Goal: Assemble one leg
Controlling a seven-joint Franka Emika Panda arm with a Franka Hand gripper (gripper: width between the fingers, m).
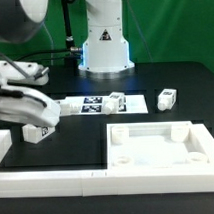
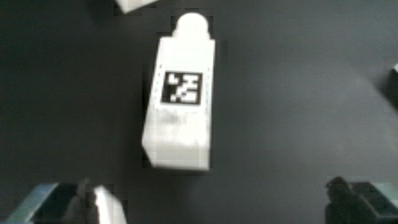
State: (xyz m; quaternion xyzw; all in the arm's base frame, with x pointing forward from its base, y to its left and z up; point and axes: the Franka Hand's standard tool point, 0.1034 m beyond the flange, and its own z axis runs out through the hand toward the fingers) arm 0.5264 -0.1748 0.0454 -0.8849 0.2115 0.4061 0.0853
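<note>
The gripper (image 2: 222,207) hangs with its fingers (image 2: 86,203) spread wide and nothing between them. Just clear of them, the leg (image 2: 183,100) lies flat on the black table (image 1: 144,82), tag face up. Its long axis runs crosswise to the line between the fingers, and its narrowed peg end points away from them. In the exterior view this leg sits at the left, under the hand. The marker board (image 1: 93,104) is just beyond it and the large socketed panel (image 1: 162,151) is well to the right.

Seemingly wide-spread fingers (image 2: 368,203), pointing down
</note>
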